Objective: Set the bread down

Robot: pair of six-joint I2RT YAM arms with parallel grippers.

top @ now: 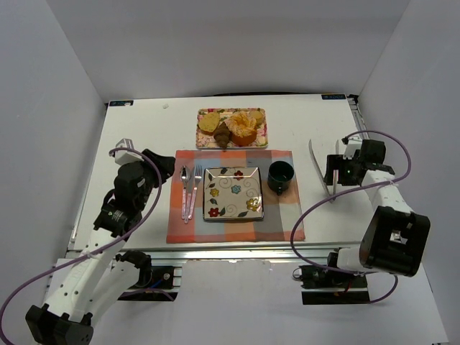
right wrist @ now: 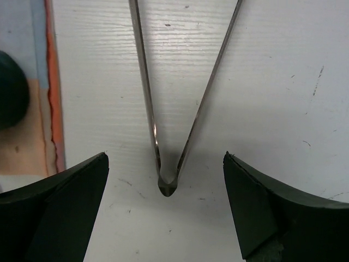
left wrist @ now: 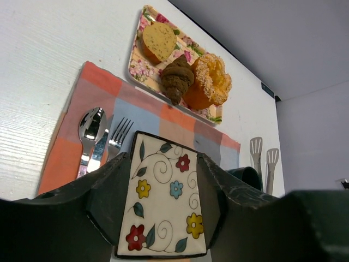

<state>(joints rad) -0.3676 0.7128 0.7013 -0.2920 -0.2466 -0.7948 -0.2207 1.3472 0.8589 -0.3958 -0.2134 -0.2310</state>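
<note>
Three breads lie on a floral tray (top: 205, 138) at the back: a sliced bun (top: 209, 122), a dark croissant (top: 222, 134) and an orange muffin (top: 244, 127). They also show in the left wrist view: bun (left wrist: 157, 40), croissant (left wrist: 176, 79), muffin (left wrist: 210, 82). A square flowered plate (top: 233, 192) sits empty on the checked placemat (top: 287, 223). My left gripper (top: 163, 167) is open and empty left of the placemat; the plate (left wrist: 163, 202) shows between its fingers. My right gripper (right wrist: 166, 218) is open, straddling the hinge end of metal tongs (right wrist: 167, 183) that lie on the table.
A spoon (top: 184, 188) and fork (top: 194, 185) lie left of the plate. A dark green cup (top: 281, 176) stands right of it. The tongs (top: 321, 169) lie right of the placemat by my right gripper (top: 335, 172). White walls enclose the table.
</note>
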